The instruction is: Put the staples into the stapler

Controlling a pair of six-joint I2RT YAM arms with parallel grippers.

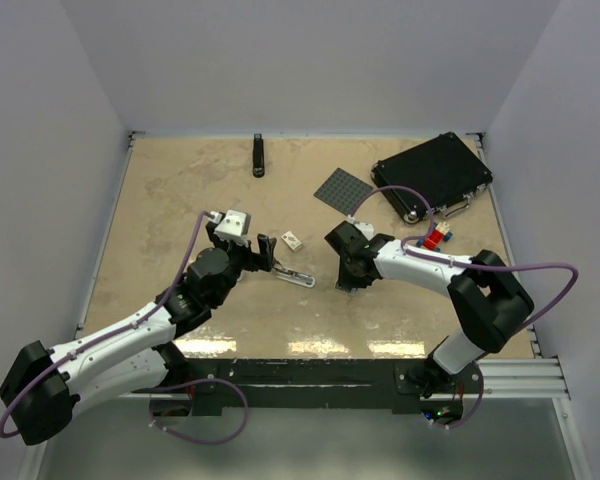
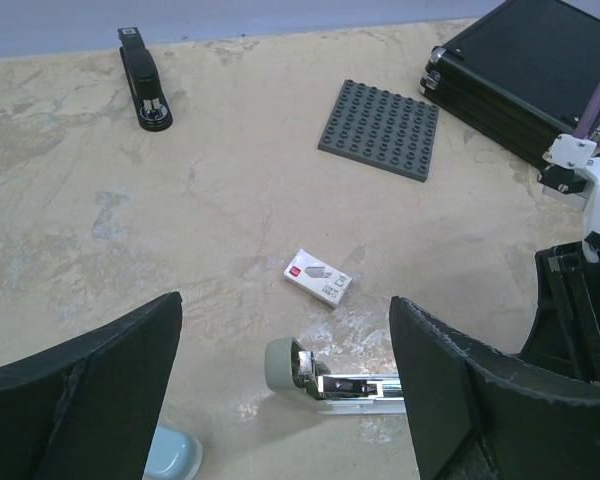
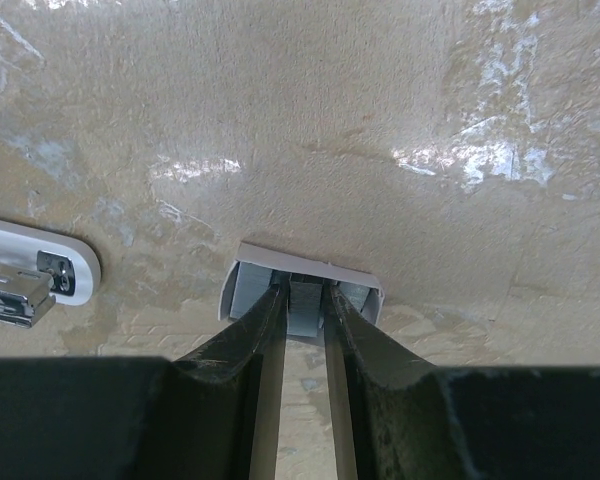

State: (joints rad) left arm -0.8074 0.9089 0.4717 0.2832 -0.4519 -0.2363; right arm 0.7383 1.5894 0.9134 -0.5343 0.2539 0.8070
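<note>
Your left gripper (image 2: 285, 305) gapes wide at the opened stapler (image 2: 330, 382). Your right gripper (image 3: 305, 292) pinches a grey strip (image 3: 305, 312) inside the grey-blue staple tray (image 3: 242, 280).

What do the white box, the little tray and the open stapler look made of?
The white box: probably printed card, matte, with crisp edges.
The tray: grey-blue moulded plastic by its look, dull, with thin even walls.
The stapler: likely a grey-green plastic shell with a smooth rounded end; its inner channel is bright metal with sharp glints.
</note>
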